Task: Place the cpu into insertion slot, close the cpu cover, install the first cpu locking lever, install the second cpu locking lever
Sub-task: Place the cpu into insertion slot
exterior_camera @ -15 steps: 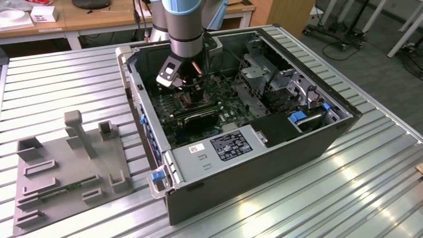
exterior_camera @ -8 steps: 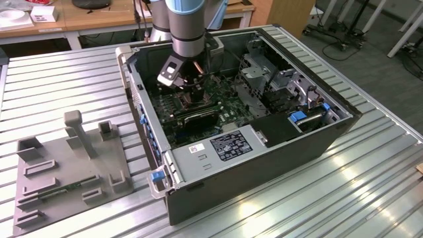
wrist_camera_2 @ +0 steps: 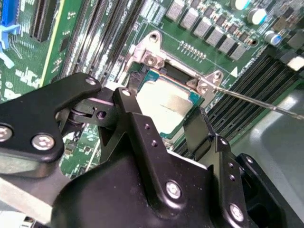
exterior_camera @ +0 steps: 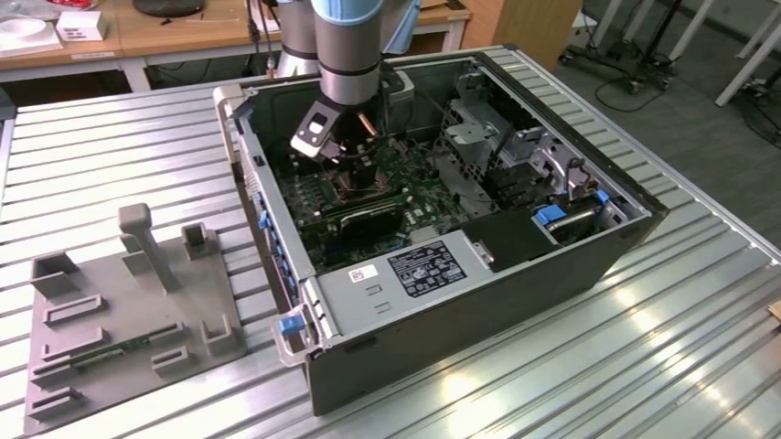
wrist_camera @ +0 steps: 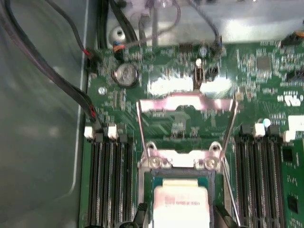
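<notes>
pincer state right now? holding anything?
Pincer: down at the cpu in the insertion slot; part open, not gripping it.

I look down on an open computer case (exterior_camera: 488,302) lying on its side on the ribbed metal counter (exterior_camera: 110,155). Inside it sits a green motherboard (exterior_camera: 422,187). My first wrist view shows two banks of long black memory slots (wrist_camera: 111,180), a round coin battery (wrist_camera: 126,73) and black cables (wrist_camera: 47,71) along the case wall. At the exterior view's left, a grey fixture plate (exterior_camera: 123,311) holds what may be a small green circuit strip (exterior_camera: 116,350).
</notes>
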Controlling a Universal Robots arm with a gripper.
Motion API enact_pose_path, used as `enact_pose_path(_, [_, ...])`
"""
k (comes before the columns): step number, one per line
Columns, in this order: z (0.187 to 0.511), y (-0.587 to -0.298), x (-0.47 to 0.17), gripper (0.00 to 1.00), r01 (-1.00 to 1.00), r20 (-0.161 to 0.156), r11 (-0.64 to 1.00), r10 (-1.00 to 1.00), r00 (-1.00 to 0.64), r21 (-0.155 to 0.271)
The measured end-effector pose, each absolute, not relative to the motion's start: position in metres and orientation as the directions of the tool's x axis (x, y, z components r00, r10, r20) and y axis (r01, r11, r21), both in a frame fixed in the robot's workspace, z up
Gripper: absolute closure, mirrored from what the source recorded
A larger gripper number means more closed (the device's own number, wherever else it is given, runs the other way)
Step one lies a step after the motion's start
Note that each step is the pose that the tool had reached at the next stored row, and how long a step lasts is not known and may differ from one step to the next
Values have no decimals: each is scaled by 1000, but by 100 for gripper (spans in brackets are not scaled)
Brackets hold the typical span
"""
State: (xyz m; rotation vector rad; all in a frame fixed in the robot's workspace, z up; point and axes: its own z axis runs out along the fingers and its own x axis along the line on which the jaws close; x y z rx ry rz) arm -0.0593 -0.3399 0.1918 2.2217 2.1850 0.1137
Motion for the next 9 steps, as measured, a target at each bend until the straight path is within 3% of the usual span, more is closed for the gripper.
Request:
enact_pose_path(2, [192,-340,-59,36,998,35,-18,999,16,66])
enact_pose_path(3, [192,-340,-59,36,999,35,-18,999,17,28])
enact_pose_path(9, [192,-340,-59,36,1000,35,-18,999,17,21])
